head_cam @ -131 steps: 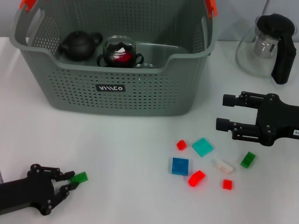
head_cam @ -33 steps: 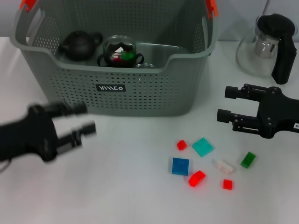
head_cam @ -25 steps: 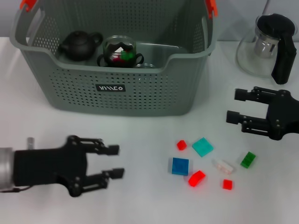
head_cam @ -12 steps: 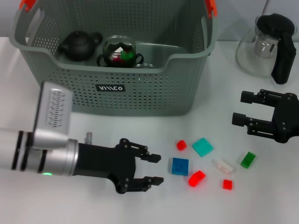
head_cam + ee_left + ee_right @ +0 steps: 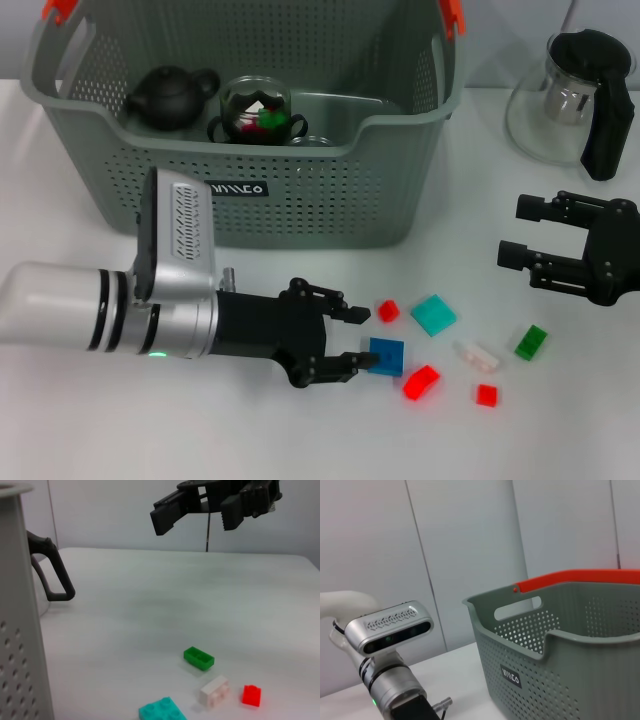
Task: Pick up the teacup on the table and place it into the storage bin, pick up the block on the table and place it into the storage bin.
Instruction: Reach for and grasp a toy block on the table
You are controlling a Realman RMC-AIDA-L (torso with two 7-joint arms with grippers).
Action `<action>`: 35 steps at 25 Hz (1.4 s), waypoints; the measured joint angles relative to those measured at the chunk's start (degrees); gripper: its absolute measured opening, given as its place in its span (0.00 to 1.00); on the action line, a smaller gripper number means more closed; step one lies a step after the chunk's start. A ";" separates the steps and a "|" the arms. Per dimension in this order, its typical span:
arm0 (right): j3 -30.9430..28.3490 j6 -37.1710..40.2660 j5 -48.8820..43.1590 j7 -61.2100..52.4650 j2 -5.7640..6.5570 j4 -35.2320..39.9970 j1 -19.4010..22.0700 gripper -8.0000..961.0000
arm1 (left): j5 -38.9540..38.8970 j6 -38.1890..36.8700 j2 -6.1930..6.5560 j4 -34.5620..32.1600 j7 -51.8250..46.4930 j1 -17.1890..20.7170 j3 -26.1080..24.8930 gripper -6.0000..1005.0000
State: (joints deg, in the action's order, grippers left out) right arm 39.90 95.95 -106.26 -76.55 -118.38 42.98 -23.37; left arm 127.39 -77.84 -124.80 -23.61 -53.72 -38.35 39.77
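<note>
Left gripper (image 5: 352, 342) low over the table (image 5: 200, 430), fingers spread and empty, tips just beside the blue block (image 5: 386, 356) with one lower tip touching or nearly touching its edge. Right gripper (image 5: 518, 233) hanging open and empty near the glass pitcher (image 5: 570, 95), well apart from the loose blocks: small red (image 5: 388, 310), teal (image 5: 434, 314), white (image 5: 477, 354), green (image 5: 530, 342), rounded red (image 5: 421, 382). Storage bin (image 5: 300, 200) at the back of the table, holding a dark teapot (image 5: 170, 97) and a glass teacup (image 5: 255, 110) with small coloured pieces inside.
</note>
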 joint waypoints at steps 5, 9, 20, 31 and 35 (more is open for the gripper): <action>0.00 -0.14 0.00 -0.25 0.22 0.00 0.00 0.77 | -0.23 3.34 0.00 2.56 2.59 -1.00 1.50 0.56; 0.00 -0.15 0.01 -0.26 0.25 0.00 -0.03 0.77 | -0.44 6.20 0.00 3.90 3.41 -1.73 3.50 0.58; 0.00 -0.12 0.00 -0.27 0.33 0.00 -0.04 0.77 | -1.28 9.76 0.00 6.93 3.59 -3.69 3.65 0.58; 0.00 -0.07 0.00 -0.27 0.34 0.00 0.00 0.77 | -1.18 9.88 0.00 7.91 3.63 -4.09 3.74 0.55; 0.00 -0.05 0.01 -0.27 0.34 0.00 0.00 0.77 | -0.97 10.17 0.00 8.06 3.68 -4.23 3.73 0.54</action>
State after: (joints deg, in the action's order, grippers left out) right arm 39.90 95.90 -106.26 -76.82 -118.03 42.97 -23.37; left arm 126.42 -67.68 -124.80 -15.55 -50.05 -42.58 43.50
